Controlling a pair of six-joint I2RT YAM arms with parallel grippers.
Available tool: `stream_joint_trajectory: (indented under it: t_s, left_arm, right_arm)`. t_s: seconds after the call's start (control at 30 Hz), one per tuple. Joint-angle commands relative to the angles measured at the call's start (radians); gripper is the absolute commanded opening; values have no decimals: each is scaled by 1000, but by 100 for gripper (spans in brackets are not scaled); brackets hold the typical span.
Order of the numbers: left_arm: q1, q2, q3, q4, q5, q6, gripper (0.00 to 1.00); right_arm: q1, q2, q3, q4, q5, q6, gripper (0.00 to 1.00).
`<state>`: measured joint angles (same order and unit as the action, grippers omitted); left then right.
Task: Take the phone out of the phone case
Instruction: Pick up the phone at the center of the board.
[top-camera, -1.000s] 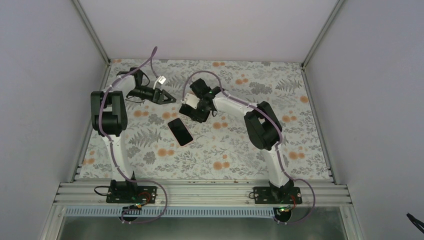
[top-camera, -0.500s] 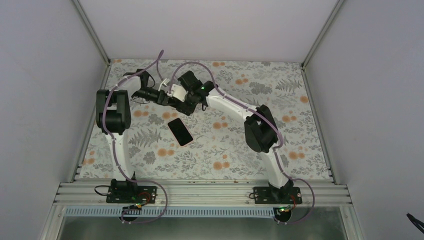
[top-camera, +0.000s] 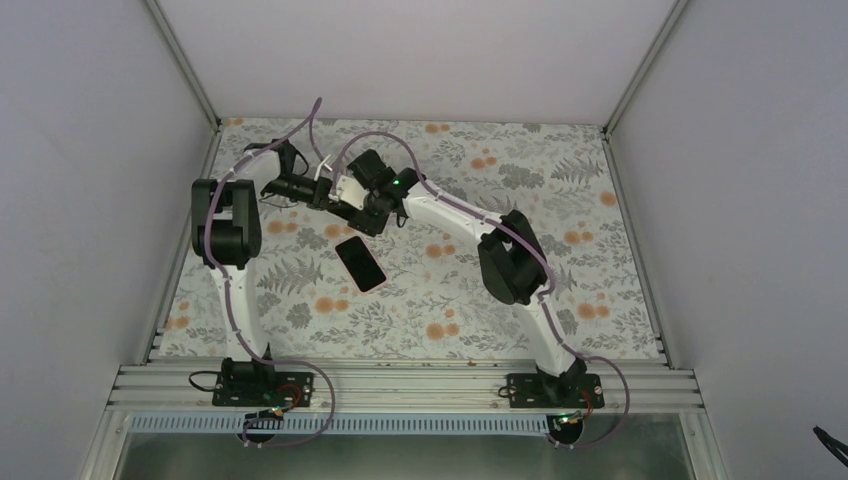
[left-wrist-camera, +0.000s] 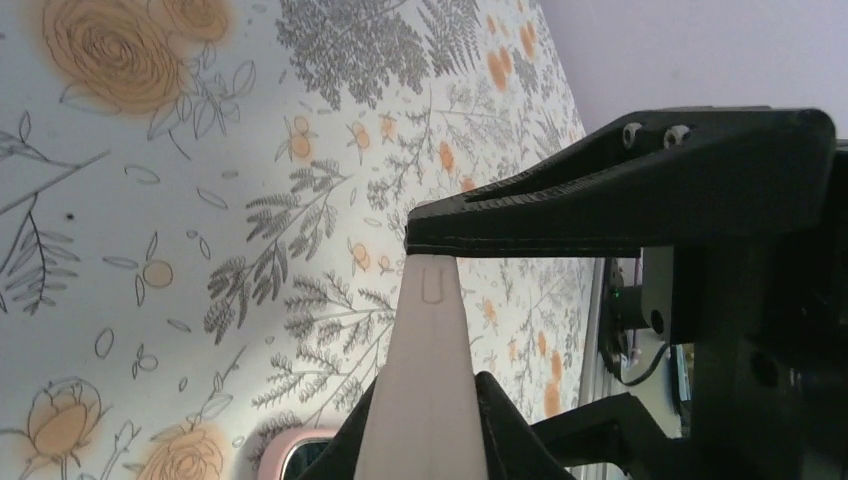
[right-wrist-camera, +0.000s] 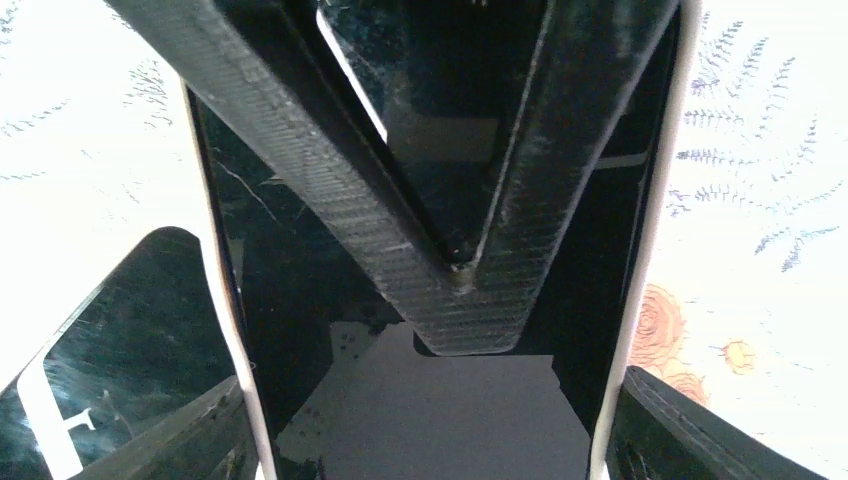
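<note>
High overhead view, wrist views close, sharing phone case

glossy black phone, smooth pale plastic case, matt printed tablecloth

— What's on the tablecloth?
— A white ground with grey ferns and orange roses.
— And the phone case?
— Its edge is creamy white. The phone is black.
— The left arm?
— White with black joints.
</note>
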<state>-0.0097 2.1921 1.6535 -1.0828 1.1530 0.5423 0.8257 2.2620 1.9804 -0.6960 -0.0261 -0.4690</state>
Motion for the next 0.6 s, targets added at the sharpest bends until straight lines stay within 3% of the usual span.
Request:
stream_joint_trajectory:
  t_s: [0.0, 0.07, 0.13, 0.37, 0.47, 0.57]
  left_arm:
    - [-10, 3, 34, -45, 15, 108, 4]
    - [-13, 8, 58, -82, 14, 146, 2]
    - [-21, -1, 71, -95, -22, 170, 2]
    - [-108, -181, 16, 33, -240, 218, 2]
    - [-152, -298, -42, 87, -246, 306, 2]
    - [-196, -391, -82, 114, -229, 369, 2]
  right_arm:
    - [4, -52, -25, 30, 7, -5, 83]
    - [-11, -78, -38, -5, -19, -8, 94]
    - [-54, -128, -52, -52, -140, -9, 100]
    - [-269, -432, -294, -66, -531, -141, 99]
    - [-360, -490, -352, -98, -674, -234, 95]
    - [-387, -499, -392, -140, -718, -310, 92]
